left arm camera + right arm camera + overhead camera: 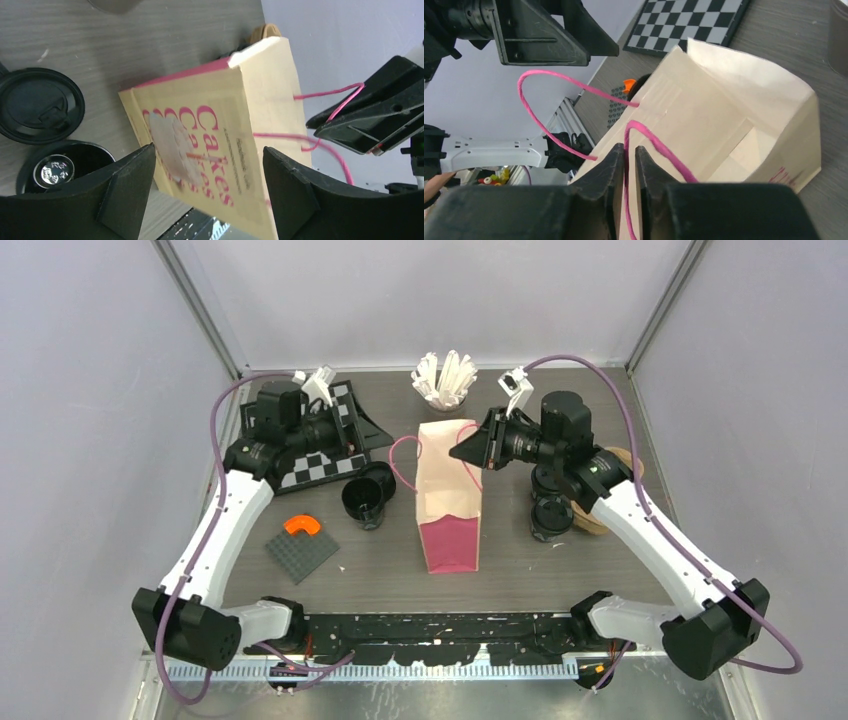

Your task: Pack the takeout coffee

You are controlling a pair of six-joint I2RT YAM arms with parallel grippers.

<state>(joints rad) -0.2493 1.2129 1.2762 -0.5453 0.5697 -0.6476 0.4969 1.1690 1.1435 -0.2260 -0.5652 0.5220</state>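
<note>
Takeout coffee cups (368, 496): black, two standing on the table (560, 570) just left of the pink paper bag (450, 532); in the left wrist view one wears its lid (37, 104) and the other is open-topped (60, 167).
More cups (551, 512): right of the bag, under the right arm, at the brown carrier (625, 462).
Bag: upright, mouth open, nothing seen inside.
Left gripper (372, 435): left of the bag, above the checkerboard (318, 468); jaws wide apart, holding nothing.
Right gripper (630, 150): at the bag's upper right edge; jaws almost together with the pink handle cord (659, 148) running in the slit. Cannot tell whether the cord is pinched.
Grey cup of white sticks (445, 380): behind the bag.
</note>
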